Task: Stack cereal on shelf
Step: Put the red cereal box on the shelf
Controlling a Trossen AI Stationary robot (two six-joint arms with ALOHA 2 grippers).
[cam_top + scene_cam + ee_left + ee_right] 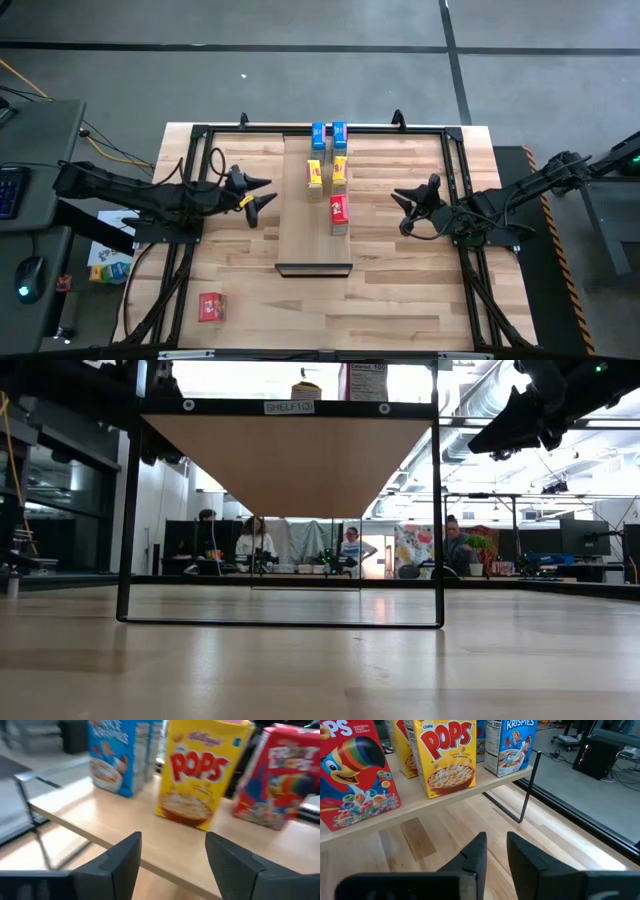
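1. The butcher-block table (400, 290) is carrying the shelf (305, 235), its long axis running from the dark lip towards the far edge.
2. The left gripper (262, 194) is hovering beside the shelf, fingers parted wide, empty.
3. The right gripper (405, 210) is hovering opposite, fingers narrowly apart, empty.
4. Five cereal boxes (339, 214) are standing upright on the shelf.
5. A sixth red box (210, 307) is lying on the table near the front left corner.

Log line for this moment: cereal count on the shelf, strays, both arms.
shelf: five cereal boxes | red box: on table, off shelf | left gripper: beside shelf, open, empty | right gripper: beside shelf, slightly open, empty

- A robotics lab is indicated by a framed butcher-block worktop (400, 290) on grey flooring.
- Seated people (352, 550), monitors (585, 537) and ceiling ducts (480, 410) are seen behind.
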